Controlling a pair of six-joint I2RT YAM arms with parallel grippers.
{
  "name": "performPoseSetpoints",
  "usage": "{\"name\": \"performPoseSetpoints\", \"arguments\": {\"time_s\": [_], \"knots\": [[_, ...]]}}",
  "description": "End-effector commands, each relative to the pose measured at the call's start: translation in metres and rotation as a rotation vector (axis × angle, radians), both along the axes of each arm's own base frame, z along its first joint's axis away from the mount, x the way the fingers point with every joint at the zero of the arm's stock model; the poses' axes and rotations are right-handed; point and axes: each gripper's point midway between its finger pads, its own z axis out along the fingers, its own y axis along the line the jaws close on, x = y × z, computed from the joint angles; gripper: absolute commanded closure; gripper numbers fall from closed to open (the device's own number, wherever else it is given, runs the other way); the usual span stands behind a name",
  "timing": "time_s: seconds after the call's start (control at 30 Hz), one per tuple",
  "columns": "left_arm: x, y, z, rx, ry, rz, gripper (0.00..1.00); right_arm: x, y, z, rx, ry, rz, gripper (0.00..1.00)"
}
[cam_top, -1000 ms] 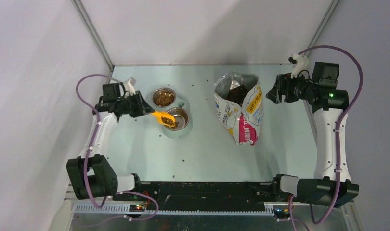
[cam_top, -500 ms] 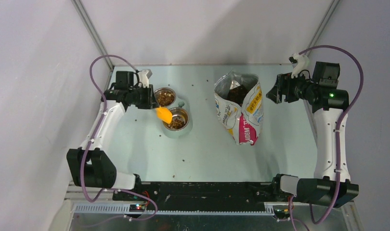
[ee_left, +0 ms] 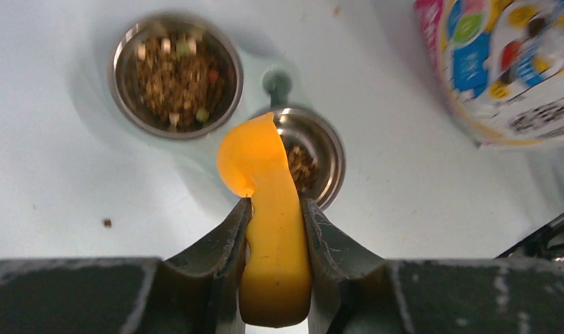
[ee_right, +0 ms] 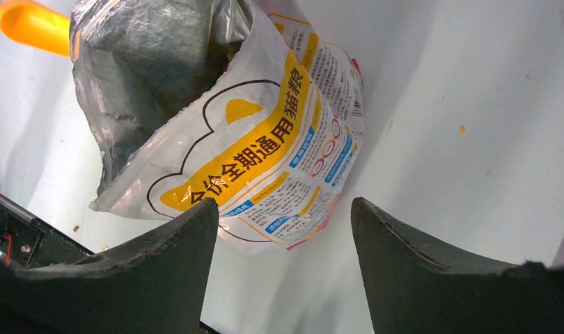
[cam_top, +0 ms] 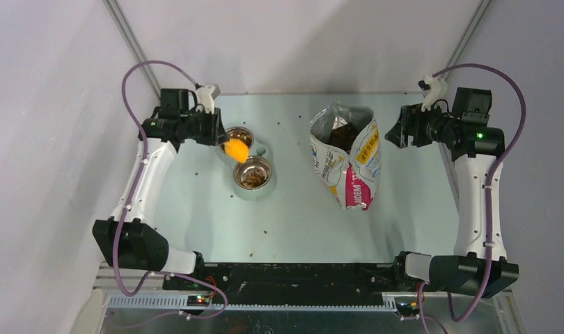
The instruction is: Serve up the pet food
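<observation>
Left gripper (ee_left: 273, 209): pinching the orange scoop (ee_left: 264, 163) (above the bowls (ee_left: 115, 69))
Right gripper (ee_right: 284, 212): spread, empty
Pet food (ee_left: 175, 76): in both bowls

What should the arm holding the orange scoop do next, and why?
Probably swing the left tool toward the open bag for another load: the orange scoop it grips is tipped and looks empty, and the bowl beside it holds little pet food.

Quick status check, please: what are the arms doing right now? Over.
Left gripper shut on orange scoop, over the bowls. Right gripper open, empty, facing the bag. Pet food in both bowls. Nothing blocking.
</observation>
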Motion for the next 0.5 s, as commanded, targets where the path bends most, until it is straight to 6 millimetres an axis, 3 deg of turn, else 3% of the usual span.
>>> {"name": "performPoseSetpoints", "arguments": {"time_s": [0.0,0.23,0.37,0.47], "knots": [[0.016,-0.023,0.072,-0.094,-0.191,-0.067,1.00,0.006,0.000,0.019,0.004,-0.057,-0.004,0.28],[0.018,-0.070,0.165,-0.117,-0.458,-0.190,1.00,0.005,-0.003,0.023,-0.007,-0.066,-0.019,0.28],[0.004,-0.117,0.212,-0.241,-0.548,-0.307,1.00,0.004,-0.004,0.027,-0.010,-0.075,-0.022,0.28],[-0.014,-0.161,0.231,-0.318,-0.562,-0.440,1.00,0.003,-0.004,0.026,-0.004,-0.065,-0.032,0.28]]}}
